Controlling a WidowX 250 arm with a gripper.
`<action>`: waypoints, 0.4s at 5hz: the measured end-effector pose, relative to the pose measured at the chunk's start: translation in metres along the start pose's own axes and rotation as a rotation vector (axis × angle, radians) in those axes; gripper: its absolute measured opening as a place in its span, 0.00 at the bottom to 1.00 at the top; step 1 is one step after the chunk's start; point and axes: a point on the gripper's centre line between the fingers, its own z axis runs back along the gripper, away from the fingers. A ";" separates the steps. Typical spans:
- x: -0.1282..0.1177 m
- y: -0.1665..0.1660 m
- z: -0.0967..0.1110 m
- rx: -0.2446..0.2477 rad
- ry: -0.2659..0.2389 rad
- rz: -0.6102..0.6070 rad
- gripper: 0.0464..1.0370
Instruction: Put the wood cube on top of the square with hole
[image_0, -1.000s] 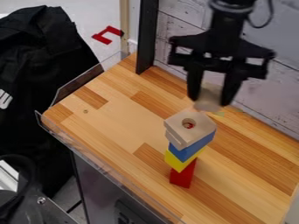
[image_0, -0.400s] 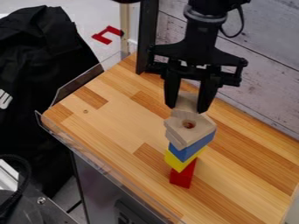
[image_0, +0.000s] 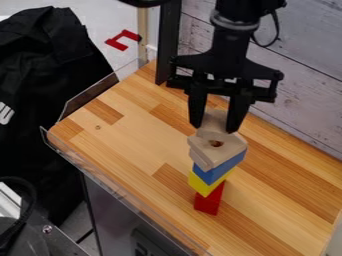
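Observation:
My gripper (image_0: 215, 125) hangs over the back edge of the block tower, shut on the wood cube (image_0: 214, 120), which sits between its two fingers. The cube's lower edge overlaps the far corner of the square with hole (image_0: 224, 150); whether they touch, I cannot tell. That pale square tops the stack, its round hole uncovered and facing up. Beneath it come a blue block (image_0: 219, 169), a yellow block (image_0: 204, 184) and an upright red block (image_0: 209, 201) at the bottom.
The wooden tabletop (image_0: 133, 145) has a clear plastic rim (image_0: 120, 187) along its left and front sides. A plank wall (image_0: 300, 90) and a black post (image_0: 167, 45) stand behind. Black cloth (image_0: 47, 100) hangs at the left.
My gripper has moved left and slightly down in the view with the wood cube, from behind the tower's right side to its far corner. The tower has stayed put.

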 end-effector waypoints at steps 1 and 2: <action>-0.001 -0.002 -0.002 -0.018 0.005 -0.011 0.50; -0.003 -0.001 -0.010 -0.005 0.054 -0.011 0.81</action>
